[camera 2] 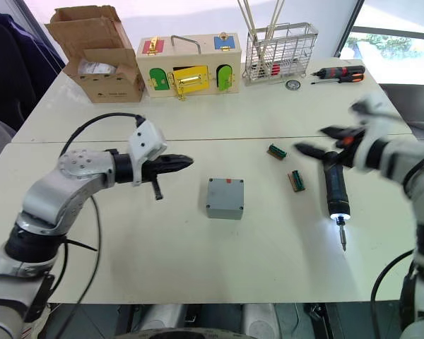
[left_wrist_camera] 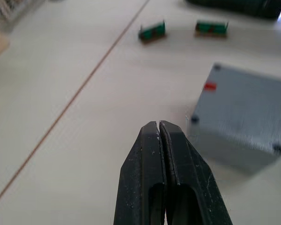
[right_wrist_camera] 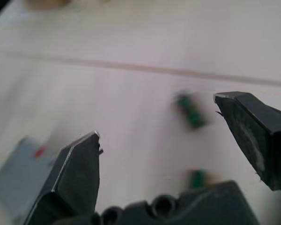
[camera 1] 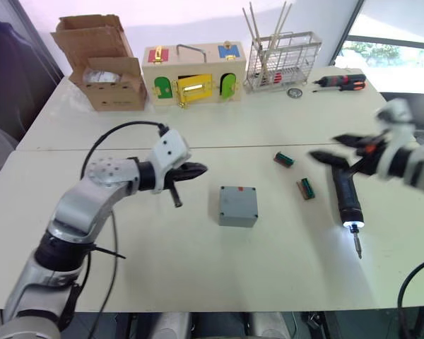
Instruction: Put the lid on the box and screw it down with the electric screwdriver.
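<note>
left pincer: pressed together | right pincer: spread above electric screwdriver | box: lidded

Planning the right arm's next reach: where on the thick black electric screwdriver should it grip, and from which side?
Probably mid-barrel of the thick black electric screwdriver, from above. It lies flat on the white table, lit bit pointing toward the robot, and the open right gripper is above its rear end.

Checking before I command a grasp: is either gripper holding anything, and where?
Nothing held. Left gripper is shut on nothing; right gripper is open above the electric screwdriver.
</note>
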